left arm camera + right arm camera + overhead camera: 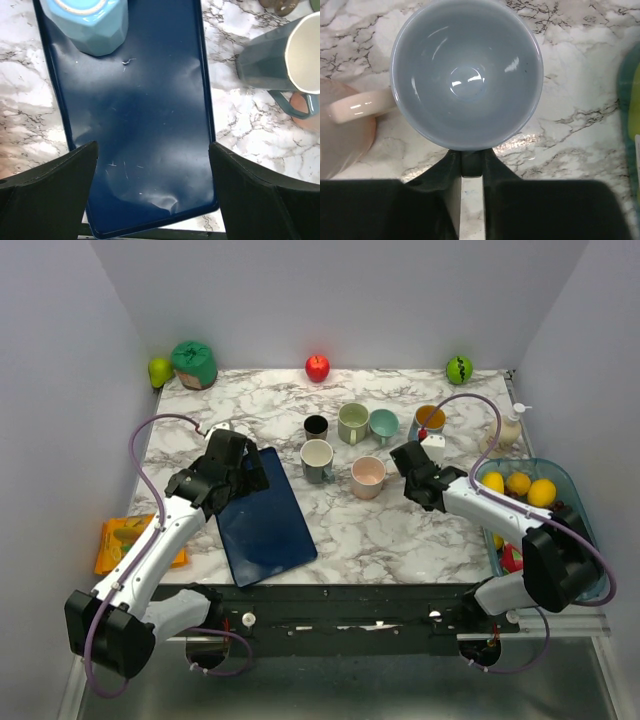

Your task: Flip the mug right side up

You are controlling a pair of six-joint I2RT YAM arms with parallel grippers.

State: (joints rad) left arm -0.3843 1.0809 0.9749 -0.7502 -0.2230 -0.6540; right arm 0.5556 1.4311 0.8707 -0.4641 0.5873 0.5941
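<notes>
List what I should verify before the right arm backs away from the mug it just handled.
1. Mug right side up: ok. The pale blue mug has its opening towards the wrist camera and its inner floor is visible.
2. Right gripper released: cannot tell. Its fingers sit close together at the mug's near rim.
3. Room beside the mug: cannot tell. The pink mug has its handle right against the pale blue mug's left side.
4. Left gripper out of the way: ok. It is open, holds nothing and hangs above the blue tray.
</notes>
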